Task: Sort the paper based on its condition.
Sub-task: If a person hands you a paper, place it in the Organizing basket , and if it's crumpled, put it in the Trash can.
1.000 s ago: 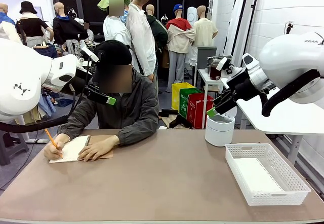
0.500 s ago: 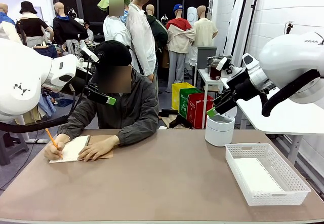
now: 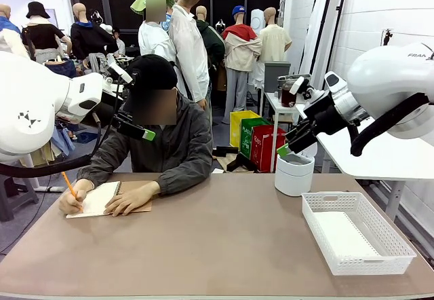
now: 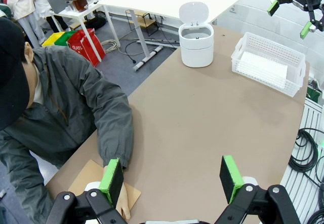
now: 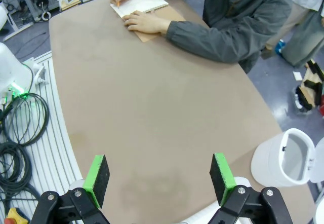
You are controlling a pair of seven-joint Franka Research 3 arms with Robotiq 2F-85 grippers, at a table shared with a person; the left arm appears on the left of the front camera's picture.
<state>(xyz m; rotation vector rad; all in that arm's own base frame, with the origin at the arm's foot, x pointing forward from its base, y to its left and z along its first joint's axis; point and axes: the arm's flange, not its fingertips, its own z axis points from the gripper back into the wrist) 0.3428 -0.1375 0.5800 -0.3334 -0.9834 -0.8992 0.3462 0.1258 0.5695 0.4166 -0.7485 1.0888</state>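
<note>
Left pincer (image 4: 171, 179) and right pincer (image 5: 159, 176) wide, we count one basket (image 3: 369, 263) holding paper (image 3: 342, 235) near the surface's (image 3: 224, 246) edge, middle open

Bright even light, soft shadows on table (image 3: 224, 246), sharp focus, wide-angle bend at wrist-cam edges

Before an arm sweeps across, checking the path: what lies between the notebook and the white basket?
Nothing: the front view shows bare table between the notebook and the basket.
</note>
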